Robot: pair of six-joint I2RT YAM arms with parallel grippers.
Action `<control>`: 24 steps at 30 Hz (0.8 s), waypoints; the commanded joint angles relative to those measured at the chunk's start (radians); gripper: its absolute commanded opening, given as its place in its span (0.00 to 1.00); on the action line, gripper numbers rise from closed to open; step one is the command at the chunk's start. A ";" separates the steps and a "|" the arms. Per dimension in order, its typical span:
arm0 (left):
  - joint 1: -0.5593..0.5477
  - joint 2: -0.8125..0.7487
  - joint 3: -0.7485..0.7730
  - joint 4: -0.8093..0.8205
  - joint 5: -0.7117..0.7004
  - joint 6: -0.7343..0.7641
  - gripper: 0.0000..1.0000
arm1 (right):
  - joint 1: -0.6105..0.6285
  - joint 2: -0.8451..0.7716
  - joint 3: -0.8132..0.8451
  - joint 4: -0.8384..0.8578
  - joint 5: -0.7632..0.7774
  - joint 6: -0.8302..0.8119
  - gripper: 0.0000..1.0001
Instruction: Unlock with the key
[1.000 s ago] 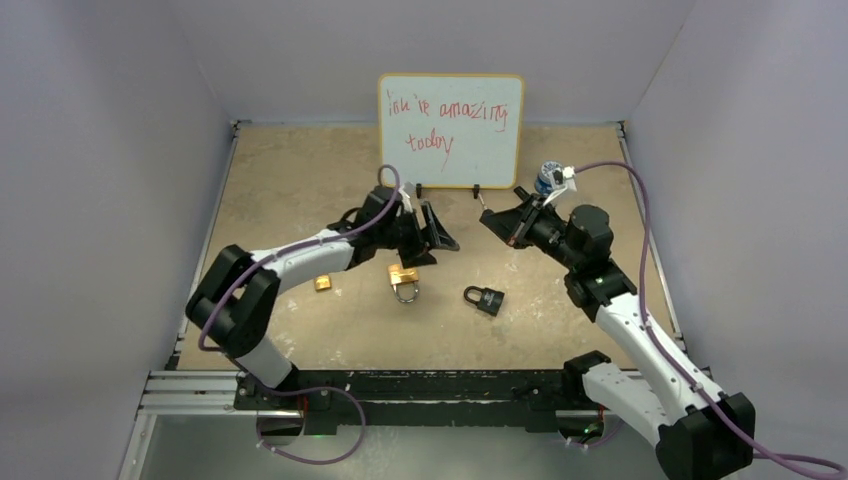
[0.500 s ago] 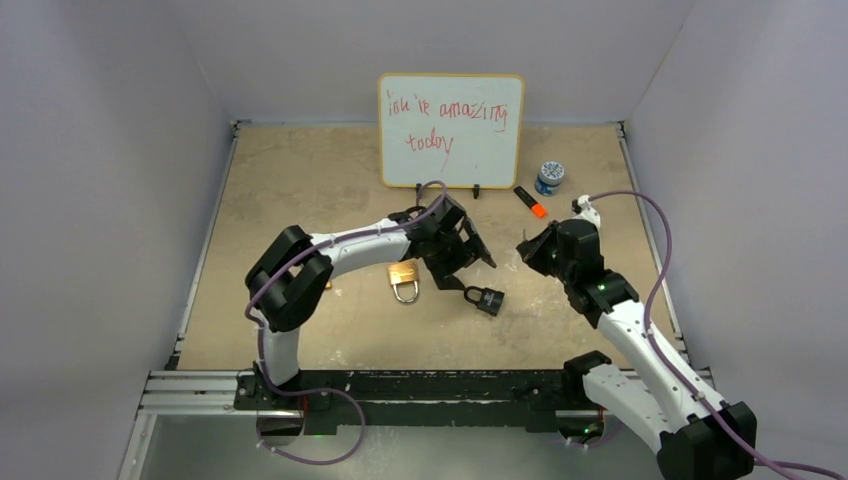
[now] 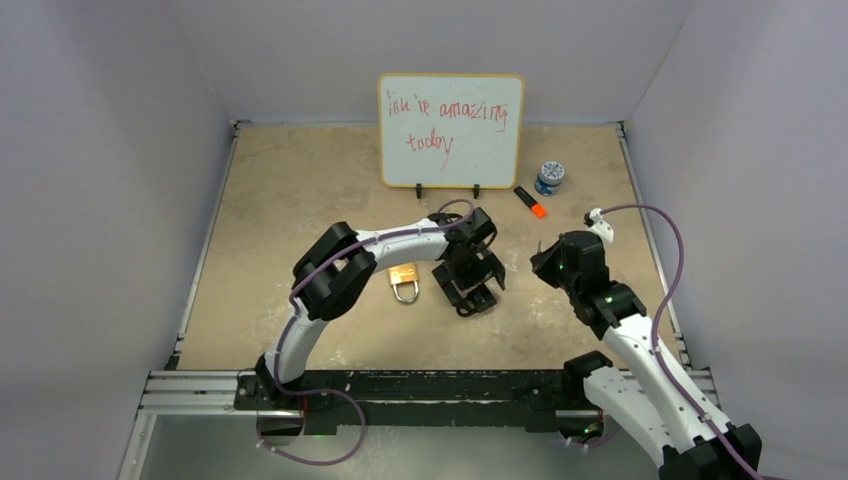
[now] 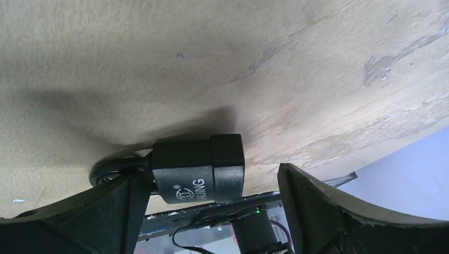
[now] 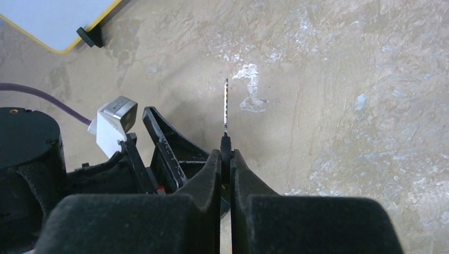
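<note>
Key (image 5: 225, 106), pinched by its head in the right tool (image 5: 226, 156), whose two fingers are pressed together on it with no gap showing. The blade sticks out sideways from the fingertips and is seen edge-on as a thin strip. Its long axis runs across the tool's own line, and its tip points roughly toward the far edge of the worktop (image 3: 300, 180), leaning left, over bare surface. Key and tool sit right of centre, apart from everything lying on the worktop.

Across from it, the left tool (image 3: 472, 288) is lowered astride the black padlock (image 4: 198, 168), fingers apart. The padlock lies flat near the middle of the worktop, somewhat toward the near edge. One finger (image 4: 79, 217) is close against the shackle end, though contact cannot be confirmed. The other finger (image 4: 328, 211) stands off from the body's bottom end with a clear gap. The padlock's long axis thus runs from finger to finger. The keyway itself is not visible.

Step in hand, as judged: securing the lock while the key waits ready. The next move calls for closing on the padlock, then raising or turning it so the keyway faces the blade. Blade and slot must be lined up before any push.

Further out: a brass padlock (image 3: 404, 283) lies just left of the left tool. A whiteboard (image 3: 451, 130), an orange marker (image 3: 530, 202) and a small tub (image 3: 549, 177) stand toward the far edge.
</note>
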 commanded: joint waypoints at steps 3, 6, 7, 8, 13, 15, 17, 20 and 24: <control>-0.024 0.017 0.026 -0.033 -0.016 -0.040 0.89 | 0.002 -0.016 -0.003 -0.042 0.048 0.000 0.00; -0.023 0.010 0.032 -0.032 -0.073 -0.011 0.75 | 0.003 -0.020 -0.006 -0.048 0.046 0.000 0.00; -0.023 0.005 0.039 -0.032 -0.118 0.021 0.68 | 0.002 -0.022 -0.007 -0.048 0.046 0.000 0.00; -0.022 0.001 0.049 -0.032 -0.159 0.057 0.64 | 0.003 -0.023 -0.009 -0.049 0.046 -0.001 0.00; 0.003 0.022 0.135 -0.039 -0.289 0.349 0.42 | 0.002 -0.029 -0.010 -0.051 0.056 -0.002 0.00; 0.013 0.033 0.159 -0.020 -0.319 0.494 0.37 | 0.002 -0.033 -0.007 -0.053 0.063 -0.003 0.00; 0.019 0.033 0.165 -0.008 -0.356 0.622 0.35 | 0.003 -0.034 -0.003 -0.055 0.070 -0.007 0.00; 0.030 0.016 0.127 0.079 -0.320 0.850 0.34 | 0.003 -0.033 0.004 -0.055 0.079 -0.011 0.00; 0.045 0.004 0.108 0.142 -0.192 1.164 0.36 | 0.003 -0.016 0.011 -0.050 0.077 -0.010 0.00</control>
